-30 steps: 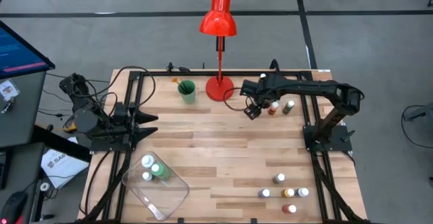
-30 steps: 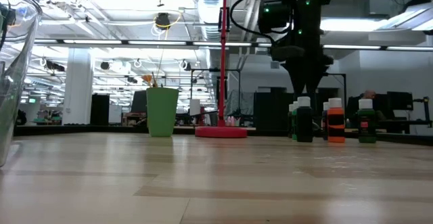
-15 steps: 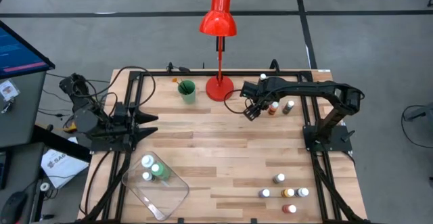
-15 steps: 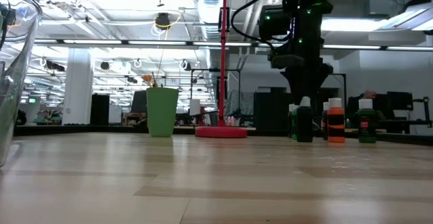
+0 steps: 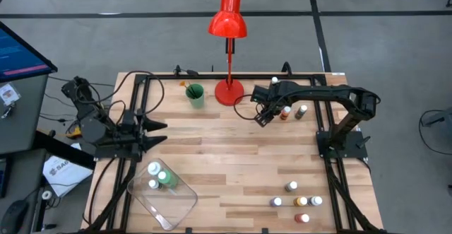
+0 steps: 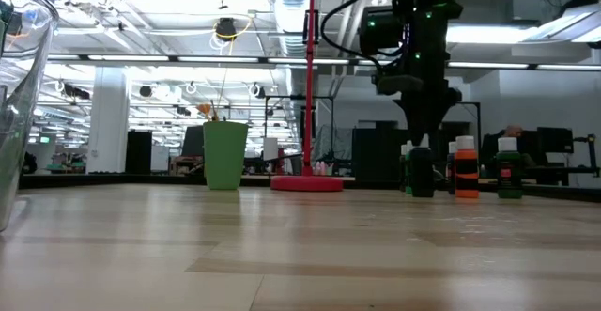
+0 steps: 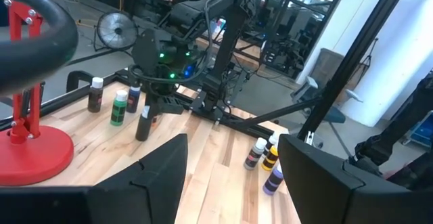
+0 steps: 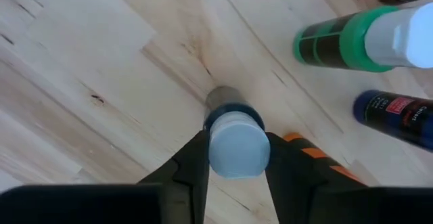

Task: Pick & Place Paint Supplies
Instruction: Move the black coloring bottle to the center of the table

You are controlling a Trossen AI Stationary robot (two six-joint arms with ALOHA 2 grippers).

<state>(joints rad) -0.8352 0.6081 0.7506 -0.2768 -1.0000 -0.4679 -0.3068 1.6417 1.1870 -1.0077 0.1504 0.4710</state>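
Observation:
A dark paint bottle [image 6: 421,174] with a white cap stands upright on the wood table [image 5: 233,163], toward its far right. My right gripper [image 5: 263,117] is down over it and shut on its cap. Beside it stand a green bottle [image 8: 338,42], an orange bottle [image 6: 466,175] and a dark blue one [image 8: 396,116]. My left gripper [image 7: 233,166] waits open at the table's left side [image 5: 159,125] with nothing between its fingers. My right gripper pinches the bottle's white cap [image 8: 235,143] between its two fingers, one on each side. The fingers [image 8: 284,163] come from above, pointing down. The bottle stands upright with its base on the table.
A clear tray [image 5: 173,204] at the near left holds three bottles [image 5: 164,177]. A green cup [image 5: 195,95] with brushes and a red lamp [image 5: 229,89] stand at the far middle. Several more bottles [image 5: 296,201] stand at the near right.
My right gripper has come down over the dark bottle: its white cap showed below the fingers a second ago and is now hidden between them in the low view. The bottle has stayed where it was.

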